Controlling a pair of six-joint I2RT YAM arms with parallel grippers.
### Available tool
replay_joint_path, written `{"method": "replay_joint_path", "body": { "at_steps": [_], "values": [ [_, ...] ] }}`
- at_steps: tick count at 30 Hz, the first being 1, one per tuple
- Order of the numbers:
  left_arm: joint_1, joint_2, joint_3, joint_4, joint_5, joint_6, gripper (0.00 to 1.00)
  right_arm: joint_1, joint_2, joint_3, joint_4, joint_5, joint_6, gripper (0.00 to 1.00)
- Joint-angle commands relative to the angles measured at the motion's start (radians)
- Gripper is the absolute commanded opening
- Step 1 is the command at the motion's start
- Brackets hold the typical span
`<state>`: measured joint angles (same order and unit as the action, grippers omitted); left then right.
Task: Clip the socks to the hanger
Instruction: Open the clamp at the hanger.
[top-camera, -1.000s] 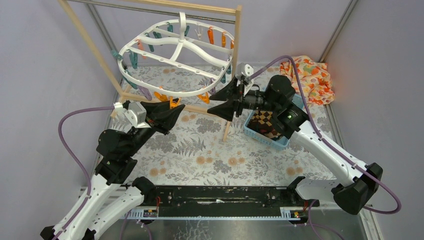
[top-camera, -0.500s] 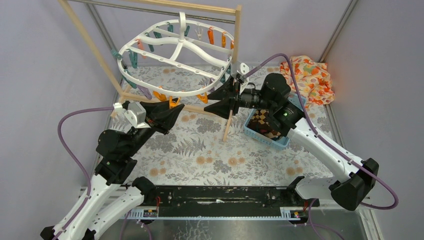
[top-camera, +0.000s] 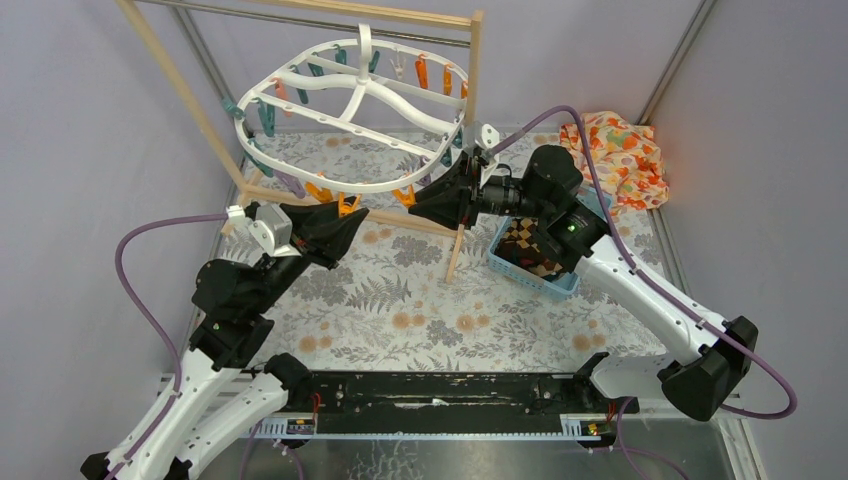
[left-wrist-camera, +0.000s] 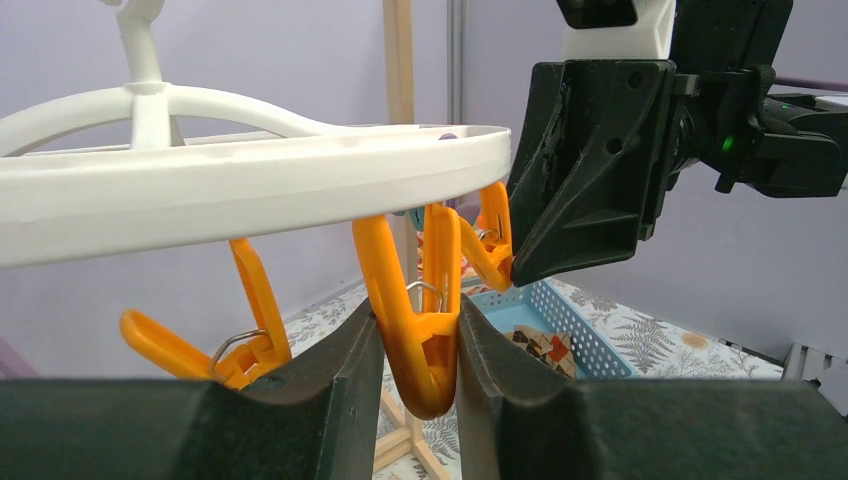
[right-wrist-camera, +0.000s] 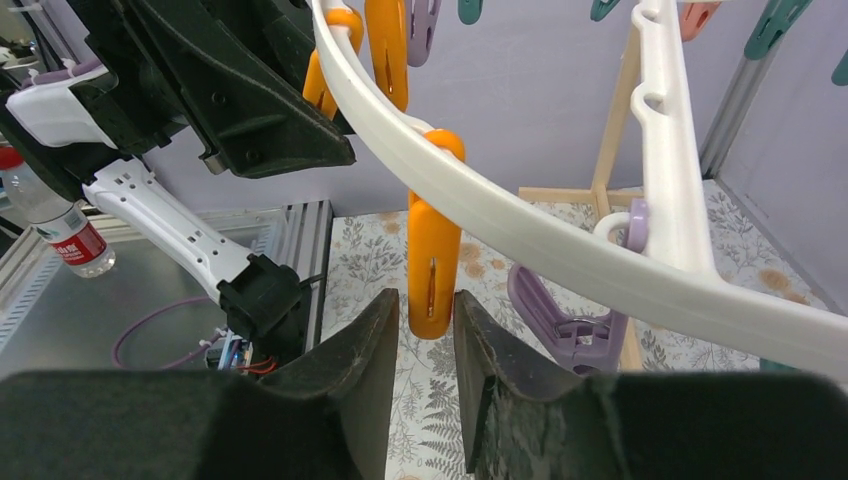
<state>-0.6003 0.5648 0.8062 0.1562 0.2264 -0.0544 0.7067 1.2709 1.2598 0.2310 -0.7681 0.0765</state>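
Left pincer (left-wrist-camera: 420, 345) pinches orange peg (left-wrist-camera: 402, 300) above fern-print table (top-camera: 400, 300), lilac walls (top-camera: 60, 150)

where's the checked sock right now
Top view, right side of the table: the checked sock lies in the blue basket, partly under the right arm, just right of the wooden rack post, nearer than the floral cloth.

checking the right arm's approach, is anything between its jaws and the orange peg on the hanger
Nothing visible. The orange peg hangs from the rim of the hanger straight down between the jaws of the right gripper. The purple peg sits off to one side, clear of them. They do not pinch it yet.
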Motion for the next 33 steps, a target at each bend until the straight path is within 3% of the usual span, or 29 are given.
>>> {"method": "replay_joint_path", "body": {
  "at_steps": [1, 5, 27, 33],
  "values": [
    [0.002, -0.02, 0.02, -0.009, 0.017, 0.019, 0.0, 0.008, 0.002, 0.029, 0.066, 0.009, 0.002, 0.36],
    [0.002, -0.024, 0.021, -0.013, 0.017, 0.016, 0.0, 0.008, 0.007, 0.021, 0.09, 0.003, 0.016, 0.4],
    [0.002, -0.027, 0.045, -0.014, 0.026, 0.007, 0.02, 0.008, 0.001, -0.035, 0.111, 0.004, 0.022, 0.38],
    [0.002, -0.027, 0.045, -0.013, 0.033, 0.001, 0.02, 0.009, -0.004, -0.037, 0.116, 0.006, 0.023, 0.32]
  ]
}}
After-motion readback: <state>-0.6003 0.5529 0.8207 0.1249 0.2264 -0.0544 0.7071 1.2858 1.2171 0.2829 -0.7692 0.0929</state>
